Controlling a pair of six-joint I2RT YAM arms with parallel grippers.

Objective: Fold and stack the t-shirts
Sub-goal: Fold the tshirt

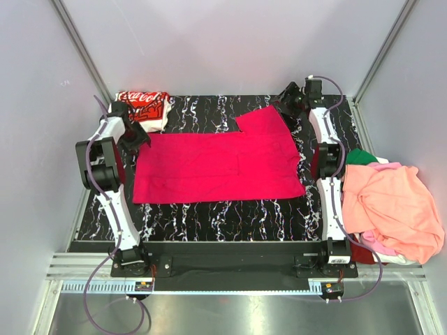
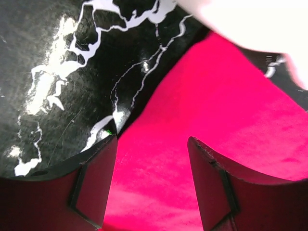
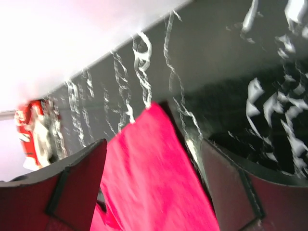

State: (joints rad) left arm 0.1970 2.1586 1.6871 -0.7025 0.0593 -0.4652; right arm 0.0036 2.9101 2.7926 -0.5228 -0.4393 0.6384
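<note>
- At the counter (image 1: pixel 209 216) centre: the crimson tee (image 1: pixel 216 164) lies flat on the black, white-veined surface, its long side running left to right. One sleeve juts toward the far right corner.
- At the far left corner: the white tee (image 1: pixel 145 108) with red logo print sits folded up, close to the crimson tee's left end. Contact between the two cannot be judged.
- Off the counter's right edge: a loose, crumpled heap. The salmon tee (image 1: pixel 391 206) is on top, a green tee (image 1: pixel 360 155) shows at the far side, and a pink tee (image 1: pixel 377 246) shows at the near side.
- Left gripper (image 1: pixel 136 139): over the far left corner of the crimson tee.
- Left wrist view: both fingers (image 2: pixel 96 187) are set well apart with nothing pinched. Crimson cloth fills the gap below them, and its edge runs diagonally against bare counter. Whether the tips touch the cloth cannot be told.
- Right gripper (image 1: pixel 285 103): at the tip of the jutting sleeve, near the far right corner.
- Right wrist view (blurred): the fingers (image 3: pixel 231 192) are spread wide and hold nothing. The sleeve's corner lies in the gap between them, pointing away from the camera. The white tee shows small at the left edge of this view.
</note>
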